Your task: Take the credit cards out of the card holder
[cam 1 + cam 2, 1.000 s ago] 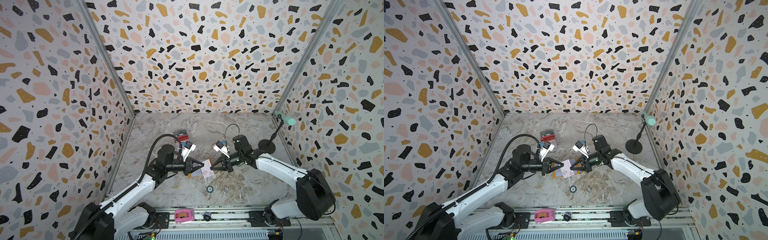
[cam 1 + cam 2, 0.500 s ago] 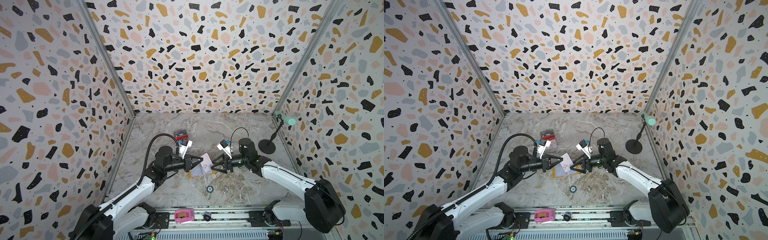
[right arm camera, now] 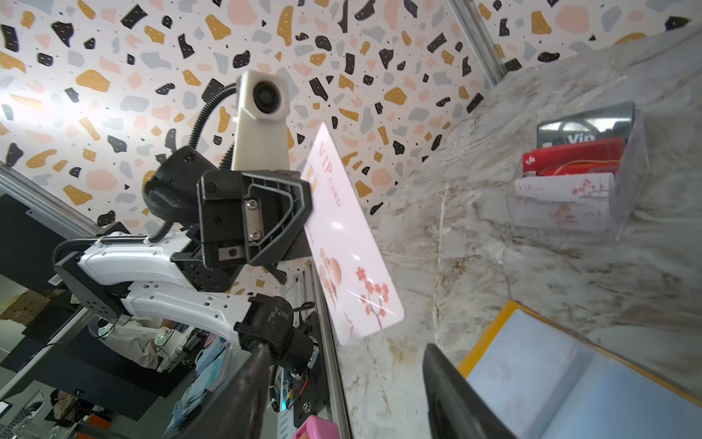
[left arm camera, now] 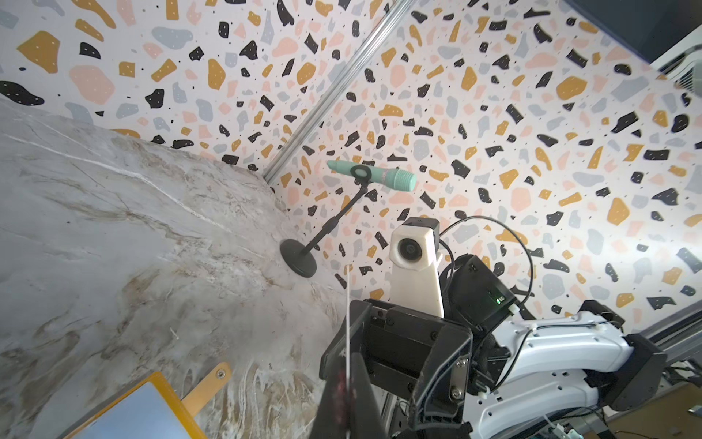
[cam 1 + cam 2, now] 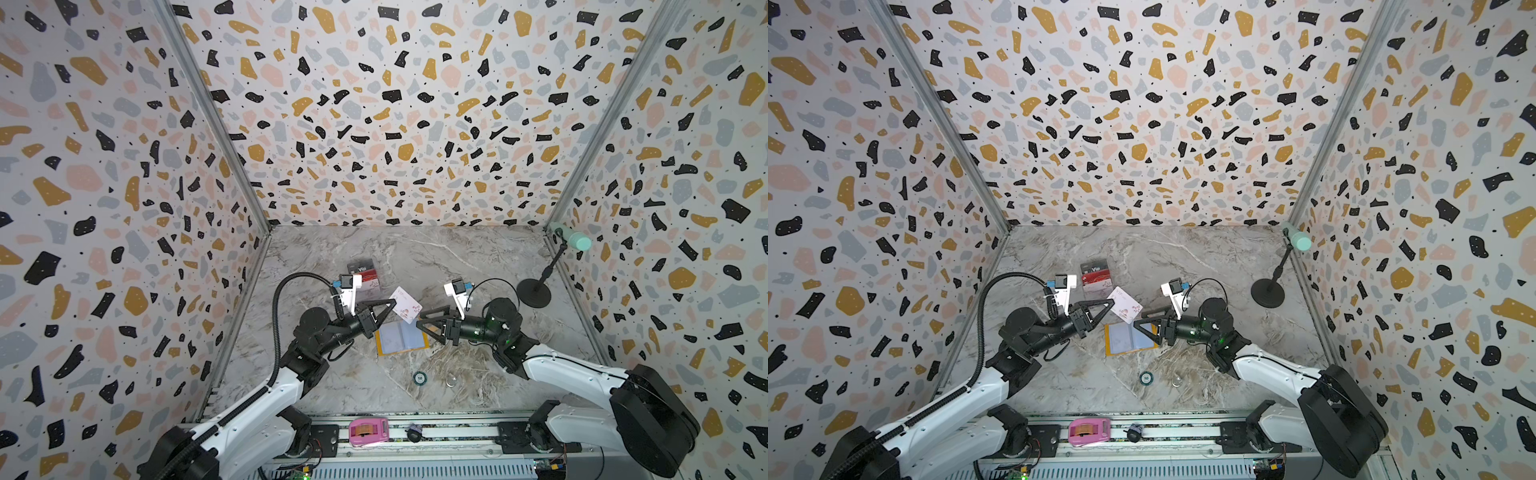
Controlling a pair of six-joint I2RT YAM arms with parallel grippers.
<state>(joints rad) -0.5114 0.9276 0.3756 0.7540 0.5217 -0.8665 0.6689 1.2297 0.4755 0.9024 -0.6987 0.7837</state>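
Grey marbled surface point(image 5: 457, 257) boxed in by terrazzo-patterned walls point(image 5: 374, 104), yellow card holder point(image 5: 401, 338) lay open mid-surface, left fingers point(image 3: 281, 213) pinched a white card point(image 5: 406, 305) above it, right fingers point(image 3: 444, 391) stood wide, empty, at its edge.

The card holder point(image 5: 401, 338) was mustard yellow, its sleeves pale blue-grey. The white card point(image 3: 349, 243) bore pink blossoms and reddish "VIP" lettering. The black card point(image 3: 585, 131) had white letters; the red card point(image 3: 573, 156) showed thin orange lines. The worktop point(image 5: 457, 257) was grey veined marble.
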